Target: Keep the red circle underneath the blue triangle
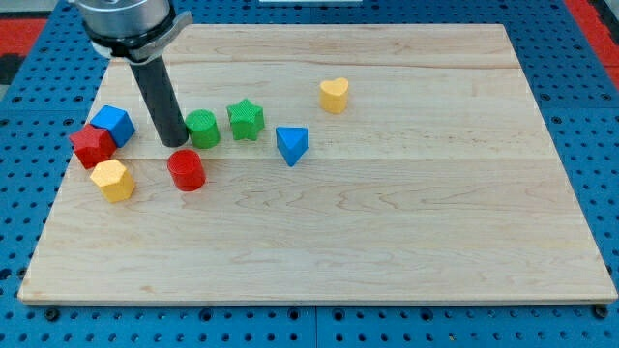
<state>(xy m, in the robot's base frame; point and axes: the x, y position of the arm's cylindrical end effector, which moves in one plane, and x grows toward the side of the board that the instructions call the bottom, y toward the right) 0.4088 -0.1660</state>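
Observation:
The red circle (pixel 186 169) lies on the wooden board (pixel 387 222) at the view's left. The blue triangle (pixel 291 145) lies to its right and slightly higher in the view, well apart from it. My tip (pixel 174 143) is just above the red circle, close to its upper edge, and right beside the left side of the green circle (pixel 202 129). I cannot tell whether the tip touches either block.
A green star (pixel 246 119) sits right of the green circle. A yellow heart (pixel 335 95) lies further up and right. At the far left are a blue cube (pixel 113 126), a red block (pixel 92 145) and a yellow hexagon (pixel 112 180).

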